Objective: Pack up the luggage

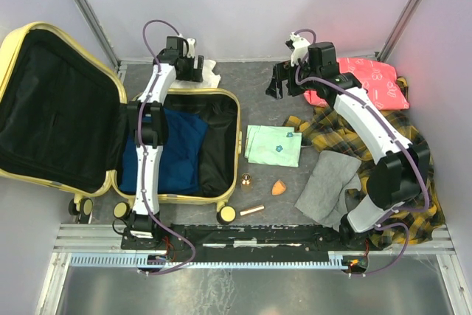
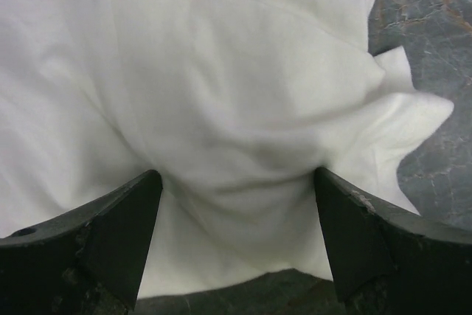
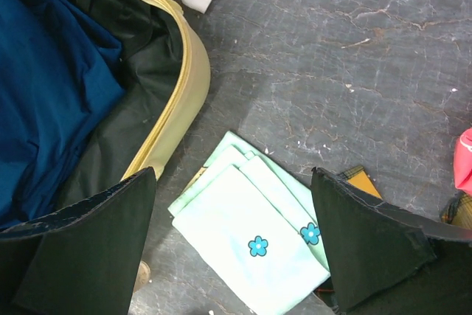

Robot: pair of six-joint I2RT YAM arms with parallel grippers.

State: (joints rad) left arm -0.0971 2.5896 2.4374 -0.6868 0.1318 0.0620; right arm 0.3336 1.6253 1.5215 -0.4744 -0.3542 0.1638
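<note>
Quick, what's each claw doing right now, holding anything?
Left claw: open over the white cloth, gripping nothing.
Right claw: open, empty.

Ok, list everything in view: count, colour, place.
luggage: 1, pale yellow, open, left
blue garment: 1, blue, inside luggage
white cloth: 1, white, beyond luggage
folded cloths: 1 stack, mint green, centre
pink item: 1, pink, far right
plaid garment: 1, yellow-black, right
grey cloth: 1, grey, near right
sponge: 1, orange, near centre
tube: 1, gold, near centre
cap: 1, coppery, beside luggage
left gripper: 1, black, open at white cloth
right gripper: 1, black, open, far centre
</note>
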